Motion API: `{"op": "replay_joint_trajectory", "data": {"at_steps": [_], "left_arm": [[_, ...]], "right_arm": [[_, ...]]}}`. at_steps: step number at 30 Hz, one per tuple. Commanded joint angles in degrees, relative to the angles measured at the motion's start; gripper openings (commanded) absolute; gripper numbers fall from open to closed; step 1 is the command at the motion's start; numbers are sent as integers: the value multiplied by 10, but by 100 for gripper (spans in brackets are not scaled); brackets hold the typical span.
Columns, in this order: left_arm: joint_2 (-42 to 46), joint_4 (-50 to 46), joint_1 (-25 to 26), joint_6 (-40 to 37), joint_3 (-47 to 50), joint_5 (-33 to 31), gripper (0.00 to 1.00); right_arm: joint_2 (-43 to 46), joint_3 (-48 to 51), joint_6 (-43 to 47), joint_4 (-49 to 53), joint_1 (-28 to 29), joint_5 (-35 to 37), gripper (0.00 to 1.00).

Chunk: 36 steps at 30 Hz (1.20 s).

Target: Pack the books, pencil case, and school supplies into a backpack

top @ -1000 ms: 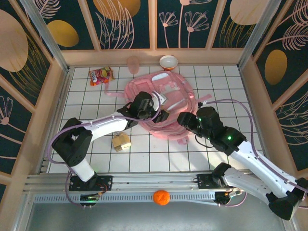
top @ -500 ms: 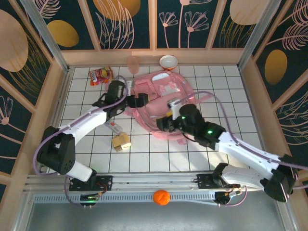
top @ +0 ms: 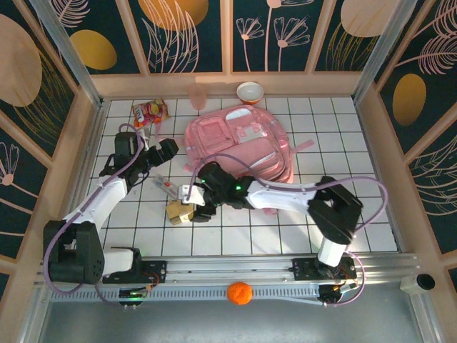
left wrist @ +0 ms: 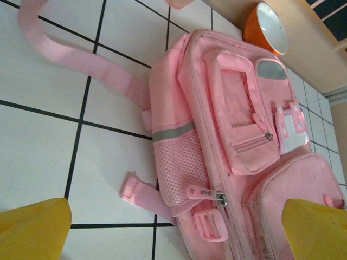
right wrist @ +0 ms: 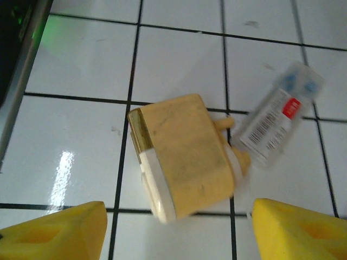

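Far left, toward the back: snack packet [top: 148, 112], flat on the tiles [top: 243, 232]. Just right of it and nearer: left gripper [top: 166, 150], hovering over bare tile beside the left edge of the backpack [top: 239, 143], yellow fingers [left wrist: 33, 230] spread wide, nothing between them. Nearer again: pencil case [top: 166, 188], lying slantwise on the tiles, clear of the backpack. At its near end: school supplies [top: 180, 211], a tan block with a white strip, resting across a grid line just beside the pencil case. Right over that block: right gripper [top: 193, 207], jaws apart, pads [right wrist: 295, 230] flanking it from above, not clamped on it. Further right: the pink backpack itself, flat on its back with front pockets up, straps [left wrist: 70, 54] trailing onto the tiles, right arm [top: 285, 194] stretched across its near edge. Behind it, at the back: pink cup [top: 198, 95] and orange bowl [top: 250, 91]
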<state>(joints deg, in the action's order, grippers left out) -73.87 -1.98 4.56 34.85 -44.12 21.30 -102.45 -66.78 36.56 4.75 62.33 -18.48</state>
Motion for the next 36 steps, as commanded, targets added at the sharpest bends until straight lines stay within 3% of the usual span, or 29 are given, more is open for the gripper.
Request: {"op": "replay_joint_trajectory", "data": {"at_steps": [1,10,27,32,36], "left_arm": [[3,12,-7,11,8,28,99],[-26,36,-45,21,2,44,99],[-43,58,-48,30,4,52,98],[-40,55,-48,27,5,45,99],[-32,46,-47,18,5,36,98]], "right_arm": [[-46,-58,83,10,2,-40,74],[-147,-151,119,67,10,-74,75],[-255,-260,122,152,15,-84,76],[-265,-278,112,163,16,-66,71],[-252,-291,100,175,17,-60,60]]}}
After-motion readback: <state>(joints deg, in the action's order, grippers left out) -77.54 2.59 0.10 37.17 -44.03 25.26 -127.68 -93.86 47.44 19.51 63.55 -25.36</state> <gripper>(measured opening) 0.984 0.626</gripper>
